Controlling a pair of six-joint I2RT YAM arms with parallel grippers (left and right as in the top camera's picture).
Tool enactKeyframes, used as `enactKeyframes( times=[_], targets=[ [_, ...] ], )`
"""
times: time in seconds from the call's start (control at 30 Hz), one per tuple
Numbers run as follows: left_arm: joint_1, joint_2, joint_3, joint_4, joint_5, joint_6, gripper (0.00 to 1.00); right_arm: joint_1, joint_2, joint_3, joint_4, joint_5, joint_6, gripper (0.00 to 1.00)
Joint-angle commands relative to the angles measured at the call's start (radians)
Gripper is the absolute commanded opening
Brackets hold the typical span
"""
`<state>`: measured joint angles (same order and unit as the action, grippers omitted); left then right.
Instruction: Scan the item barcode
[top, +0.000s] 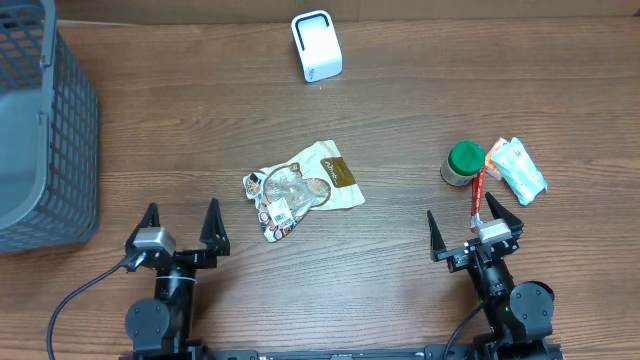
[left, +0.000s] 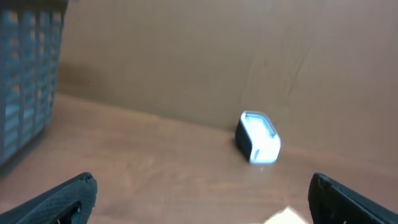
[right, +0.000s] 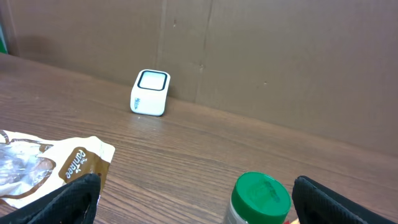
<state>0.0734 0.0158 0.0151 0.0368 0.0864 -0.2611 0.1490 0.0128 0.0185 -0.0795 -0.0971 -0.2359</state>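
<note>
**Wide-open jaws flank snack pouch lying free on table**

Left gripper and right gripper stand at the near edge with fingers spread wide, holding nothing. Ahead of them and between the two lies the snack pouch, flat, its white barcode label facing up, closer to the left gripper. The white scanner sits well beyond the pouch. Just ahead of the right gripper are a green-lidded jar, a red stick packet and a pale blue packet. A grey basket stands ahead and left of the left gripper.
</note>
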Motion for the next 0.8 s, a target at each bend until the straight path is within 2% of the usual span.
enactKeyframes(
  times=[0.0,0.07,0.23,0.77],
  targets=[
    [-0.002,-0.013,-0.009,-0.058,0.007,0.084,1.00,-0.006,-0.010,-0.011,0.005,-0.002,-0.001,1.00],
    [-0.002,-0.013,-0.009,-0.109,0.006,0.128,1.00,-0.006,-0.010,-0.011,0.005,-0.002,-0.001,1.00],
    [-0.002,-0.013,-0.009,-0.109,0.003,0.215,1.00,-0.006,-0.010,-0.011,0.005,-0.002,-0.001,1.00],
    [-0.002,-0.011,-0.009,-0.111,-0.015,0.217,1.00,-0.006,-0.010,-0.011,0.005,-0.002,-0.001,1.00]
  ],
)
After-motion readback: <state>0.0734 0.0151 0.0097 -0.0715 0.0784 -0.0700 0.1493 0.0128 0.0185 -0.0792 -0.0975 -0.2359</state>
